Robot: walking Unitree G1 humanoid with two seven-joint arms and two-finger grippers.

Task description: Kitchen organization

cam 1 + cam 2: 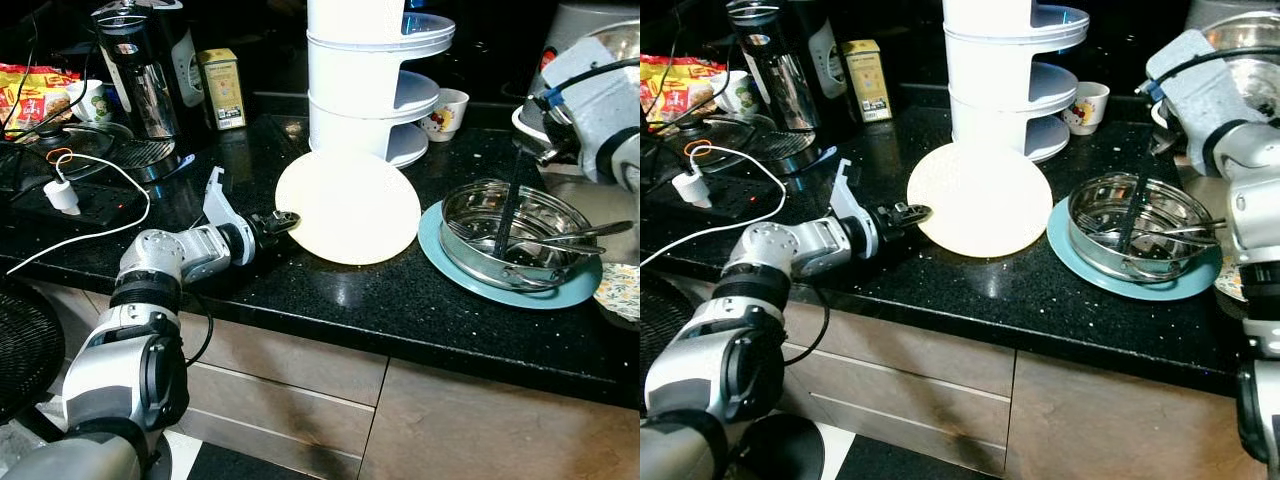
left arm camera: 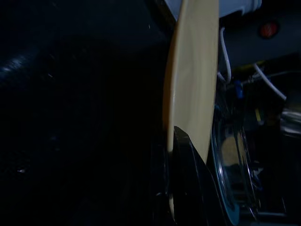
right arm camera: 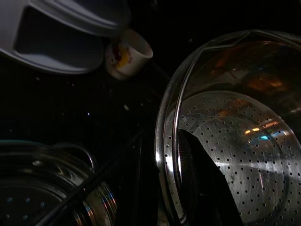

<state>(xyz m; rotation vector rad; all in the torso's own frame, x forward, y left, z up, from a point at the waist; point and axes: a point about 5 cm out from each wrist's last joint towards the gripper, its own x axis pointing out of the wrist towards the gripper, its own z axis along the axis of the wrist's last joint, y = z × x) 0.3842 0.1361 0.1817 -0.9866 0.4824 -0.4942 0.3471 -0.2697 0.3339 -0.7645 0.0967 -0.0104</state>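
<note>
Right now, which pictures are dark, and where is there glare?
Both wrist views are very dark; the left wrist view shows clearly just the cream plate at the left end effector. In the right wrist view the colander carries bright glints. The eye views are well lit, with reflections on the black counter.

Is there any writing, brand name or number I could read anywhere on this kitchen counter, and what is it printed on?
Nothing here can be read for certain.
Yellow-green rectangular tin: a printed label, too small and blurred to read.
Red and yellow snack packet: white marks on red, blurred, not readable.
Small white cup with a red and yellow picture: a drawing, no legible words.
Black and chrome coffee maker: no readable brand.
</note>
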